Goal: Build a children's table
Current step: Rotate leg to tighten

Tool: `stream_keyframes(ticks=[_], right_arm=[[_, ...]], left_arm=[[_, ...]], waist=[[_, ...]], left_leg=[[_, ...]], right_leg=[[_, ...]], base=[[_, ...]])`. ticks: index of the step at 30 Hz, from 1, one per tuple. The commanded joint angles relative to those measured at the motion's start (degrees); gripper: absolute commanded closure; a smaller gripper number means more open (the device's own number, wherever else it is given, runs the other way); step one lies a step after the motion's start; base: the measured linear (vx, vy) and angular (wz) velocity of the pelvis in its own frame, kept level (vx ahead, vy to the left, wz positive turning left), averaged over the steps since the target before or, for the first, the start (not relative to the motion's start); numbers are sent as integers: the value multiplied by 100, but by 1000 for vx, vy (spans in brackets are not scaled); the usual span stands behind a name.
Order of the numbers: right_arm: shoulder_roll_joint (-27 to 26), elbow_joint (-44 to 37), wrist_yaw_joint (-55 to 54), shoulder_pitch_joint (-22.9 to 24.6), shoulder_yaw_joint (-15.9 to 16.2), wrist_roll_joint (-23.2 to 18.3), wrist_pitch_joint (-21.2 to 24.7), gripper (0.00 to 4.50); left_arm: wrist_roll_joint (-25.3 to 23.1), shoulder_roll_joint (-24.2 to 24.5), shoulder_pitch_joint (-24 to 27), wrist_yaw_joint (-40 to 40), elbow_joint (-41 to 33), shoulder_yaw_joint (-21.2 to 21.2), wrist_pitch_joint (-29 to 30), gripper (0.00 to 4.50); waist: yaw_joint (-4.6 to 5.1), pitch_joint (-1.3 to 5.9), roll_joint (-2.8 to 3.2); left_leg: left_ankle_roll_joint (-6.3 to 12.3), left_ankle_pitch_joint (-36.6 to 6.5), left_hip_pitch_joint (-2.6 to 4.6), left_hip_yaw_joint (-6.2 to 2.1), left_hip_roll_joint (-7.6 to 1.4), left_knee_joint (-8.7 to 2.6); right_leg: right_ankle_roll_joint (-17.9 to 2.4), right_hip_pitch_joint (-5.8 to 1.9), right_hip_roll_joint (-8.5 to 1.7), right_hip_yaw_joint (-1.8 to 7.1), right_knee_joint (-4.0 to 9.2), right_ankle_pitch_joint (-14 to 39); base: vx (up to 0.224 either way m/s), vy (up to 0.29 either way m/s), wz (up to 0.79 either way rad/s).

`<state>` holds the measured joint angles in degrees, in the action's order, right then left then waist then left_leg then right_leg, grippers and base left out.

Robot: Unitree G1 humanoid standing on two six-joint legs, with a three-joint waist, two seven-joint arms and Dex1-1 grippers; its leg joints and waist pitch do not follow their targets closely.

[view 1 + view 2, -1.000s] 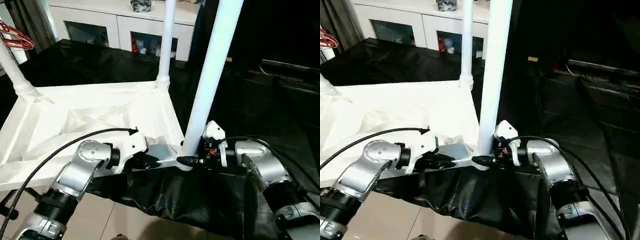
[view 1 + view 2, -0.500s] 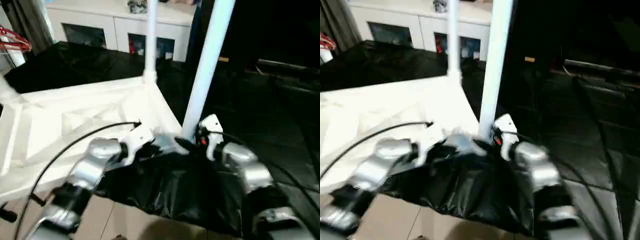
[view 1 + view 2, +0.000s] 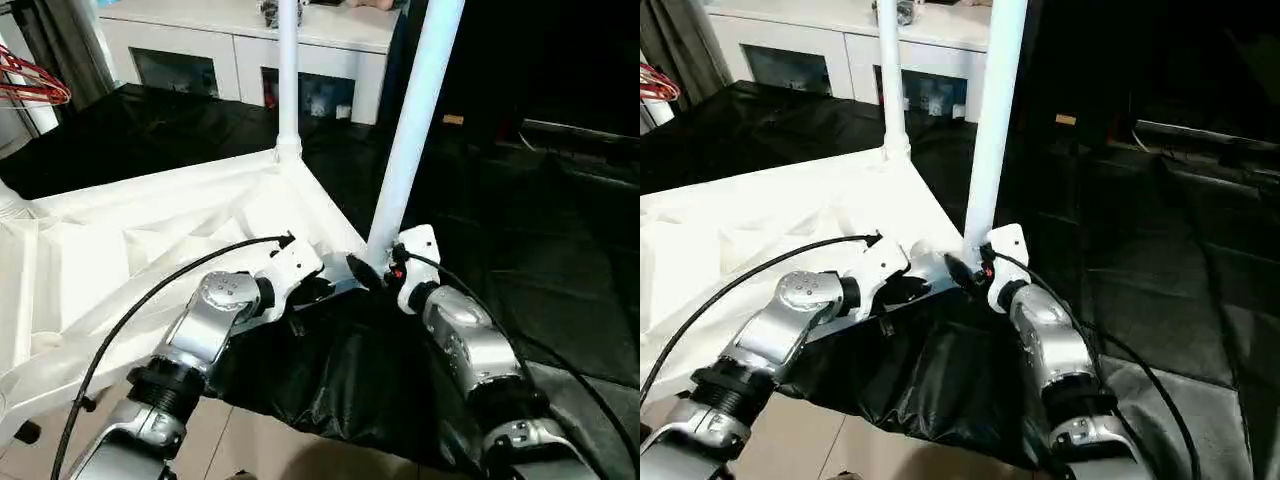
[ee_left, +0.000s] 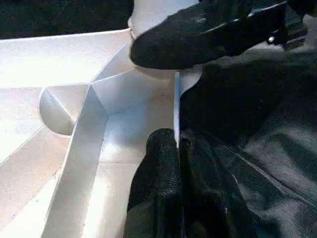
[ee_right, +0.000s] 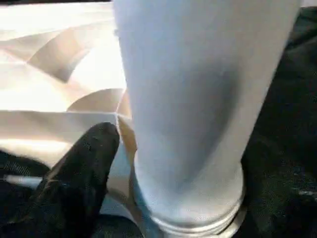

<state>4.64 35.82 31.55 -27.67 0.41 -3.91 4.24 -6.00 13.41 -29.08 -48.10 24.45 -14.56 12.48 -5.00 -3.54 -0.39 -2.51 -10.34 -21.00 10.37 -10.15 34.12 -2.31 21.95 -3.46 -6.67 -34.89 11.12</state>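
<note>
The tabletop (image 3: 150,240) lies ribs-up on the black-draped bench, at least two legs (image 3: 412,130) standing in corner sockets, the left gripper (image 4: 171,163) pinching its near rim, the right gripper's (image 3: 372,272) fingers unreadable beside the near-corner leg.

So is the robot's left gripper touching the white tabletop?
Touching. In the left wrist view, the left gripper has its black fingers pinching the tabletop rim.
</note>
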Motion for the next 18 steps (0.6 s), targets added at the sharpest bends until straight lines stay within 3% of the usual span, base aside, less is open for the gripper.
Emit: stream_keyframes(ticks=[1,7,18], right_arm=[[-214,-176,665,17,597,-34,-19,77],[703,-418,2272,17,718,-238,116,77],[1448,-558,3632,28,902,-394,357,92]], left_arm=[[396,-247,10,-110,-327,-118,-316,450],[629,206,283,-850,-717,-79,-377,450],[783,775,430,-1686,-1013,-95,-312,450]], waist=[[19,370,-45],[-3,368,-65],[-27,370,-52]], left_leg=[[250,-1029,61,-154,-401,-411],[389,-1005,46,-147,-391,-386],[408,-1011,60,-148,-411,-387]], right_leg=[[-830,-251,-669,462,507,1545],[-800,-282,-651,445,517,1668],[-892,-252,-637,434,503,1702]], base=[[0,0,0],[0,0,0],[0,0,0]])
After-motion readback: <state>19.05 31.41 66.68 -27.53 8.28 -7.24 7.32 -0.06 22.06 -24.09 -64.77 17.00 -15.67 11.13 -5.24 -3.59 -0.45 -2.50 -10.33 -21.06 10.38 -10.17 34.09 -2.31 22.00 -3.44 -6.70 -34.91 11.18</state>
